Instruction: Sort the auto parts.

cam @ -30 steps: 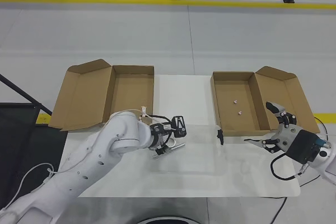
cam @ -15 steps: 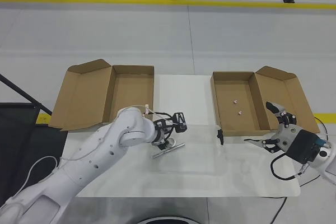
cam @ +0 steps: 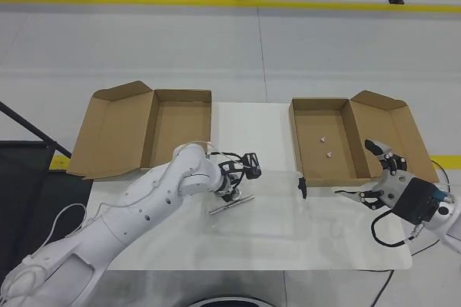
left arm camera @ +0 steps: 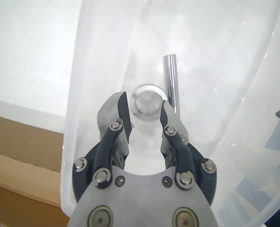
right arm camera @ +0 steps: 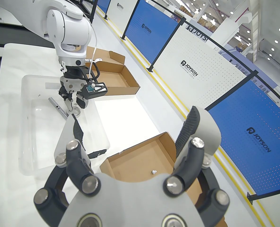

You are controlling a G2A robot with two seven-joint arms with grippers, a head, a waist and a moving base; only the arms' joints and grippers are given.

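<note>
l jaws narrow above ring, gap at one pad, r jaws wide, rod end hidden

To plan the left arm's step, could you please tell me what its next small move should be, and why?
Probably lower the left gripper further: its open fingers are still above the short silver metal ring in the clear plastic tray, beside a chrome rod.

Steel rod just beside ring crowds L fingers.
</note>
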